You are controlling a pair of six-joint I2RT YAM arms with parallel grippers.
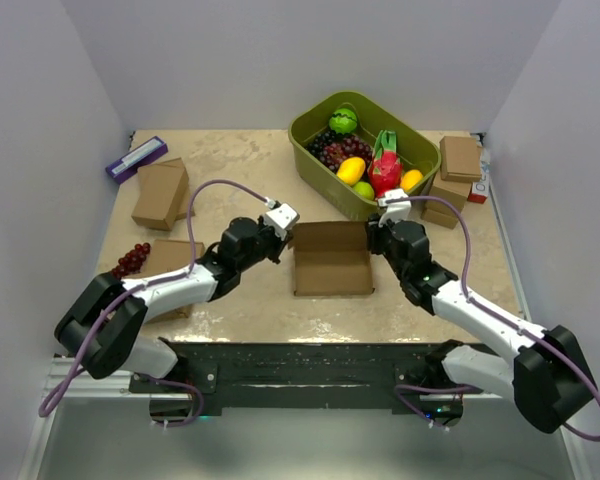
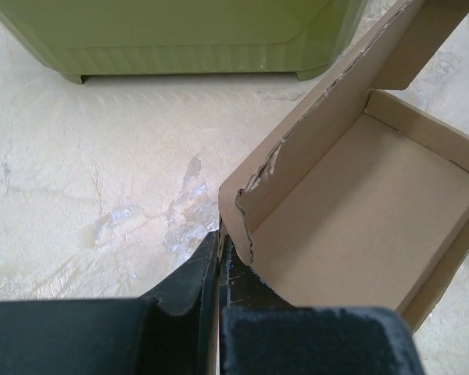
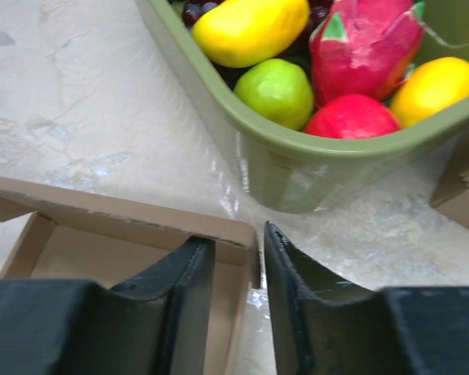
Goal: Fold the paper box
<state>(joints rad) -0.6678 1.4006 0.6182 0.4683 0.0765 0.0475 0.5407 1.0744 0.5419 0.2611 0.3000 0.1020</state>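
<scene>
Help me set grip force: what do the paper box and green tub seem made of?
The paper box: apparently thin brown cardboard, matte and uncoated; its cut edge looks ragged and fibrous. The green tub: probably moulded plastic, smooth and slightly glossy; its wall shows reflections and the rim is rounded.

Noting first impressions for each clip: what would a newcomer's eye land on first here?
The paper box, a half-formed open tray at the centre of the table, has an arm at each side. The left arm's fingers pinch its left wall, while the right arm's fingers straddle its right wall without yet clamping it. Right behind it, the olive-green tub of bright fruit stands out.
</scene>
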